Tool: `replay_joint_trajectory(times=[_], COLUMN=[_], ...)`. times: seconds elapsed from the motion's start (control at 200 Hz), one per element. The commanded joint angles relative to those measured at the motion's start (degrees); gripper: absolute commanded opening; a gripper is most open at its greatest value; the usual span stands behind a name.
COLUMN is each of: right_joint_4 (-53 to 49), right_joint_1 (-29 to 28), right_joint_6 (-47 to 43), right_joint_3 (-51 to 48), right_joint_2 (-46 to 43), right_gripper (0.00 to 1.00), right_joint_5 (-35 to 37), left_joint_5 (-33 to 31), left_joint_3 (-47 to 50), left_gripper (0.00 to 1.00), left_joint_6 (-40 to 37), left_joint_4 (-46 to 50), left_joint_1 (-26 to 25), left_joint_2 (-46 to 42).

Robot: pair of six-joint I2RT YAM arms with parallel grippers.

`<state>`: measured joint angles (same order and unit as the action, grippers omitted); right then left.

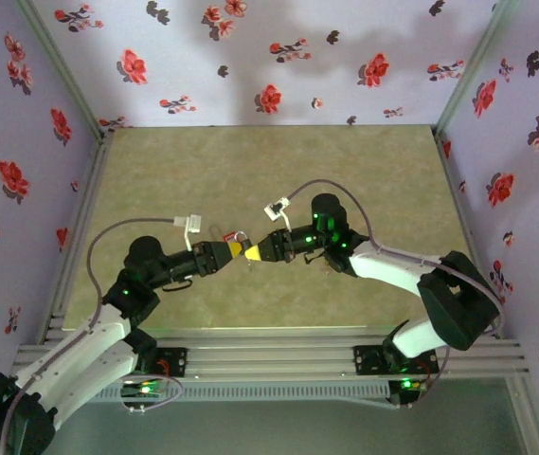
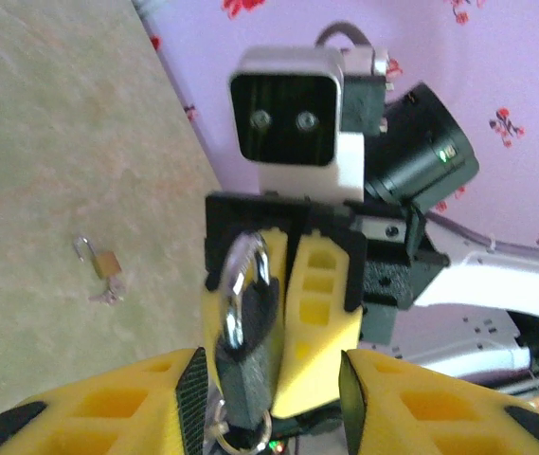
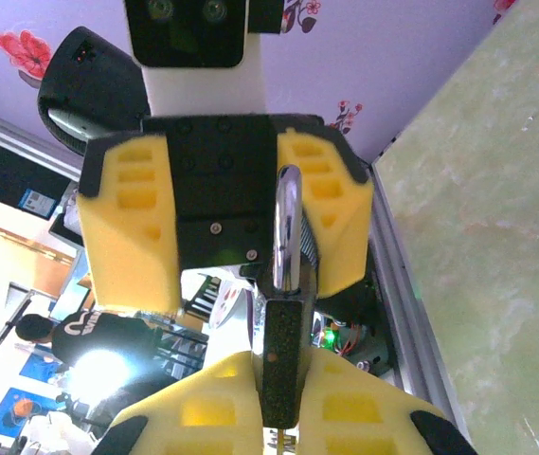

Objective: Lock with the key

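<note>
**Padlock held between two facing grippers above the table.**
The right gripper is clenched on the padlock's body, while the left gripper is released around it. The key cannot be made out clearly, but a ring at the body's end probably carries it. A turning force there could twist the padlock out of the clamp.

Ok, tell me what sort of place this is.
Probably a robot test booth in a lab: flower-print walls enclose a greenish tabletop, edged by aluminium rails.
</note>
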<state>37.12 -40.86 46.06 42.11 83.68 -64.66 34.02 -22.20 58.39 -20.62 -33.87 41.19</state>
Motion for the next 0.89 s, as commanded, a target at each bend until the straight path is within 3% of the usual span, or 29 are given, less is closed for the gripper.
replay_joint_trajectory(times=[0.0,0.21,0.38,0.89], right_joint_4=[-0.3,-1.3,-1.6,-1.1], right_joint_1=[-0.7,-1.5,-1.8,-2.0], right_joint_6=[-2.3,-3.2,-3.3,-3.0], right_joint_3=[2.5,2.9,3.0,3.1], right_joint_2=[-0.7,-0.4,0.0,0.5], right_gripper=[0.0,0.0,0.0,0.0], right_joint_5=[-0.4,-0.5,-0.6,-0.5], left_joint_5=[-2.5,-1.2,-1.6,-2.3], left_joint_3=[1.0,2.1,1.9,2.3], left_gripper=[0.43,0.43,0.4,0.18], left_joint_6=[2.1,5.6,5.4,6.3], left_joint_4=[-5.0,-13.4,-13.6,-16.5], left_joint_1=[0.9,0.9,1.0,1.0], left_joint_2=[0.5,5.0,5.0,6.6])
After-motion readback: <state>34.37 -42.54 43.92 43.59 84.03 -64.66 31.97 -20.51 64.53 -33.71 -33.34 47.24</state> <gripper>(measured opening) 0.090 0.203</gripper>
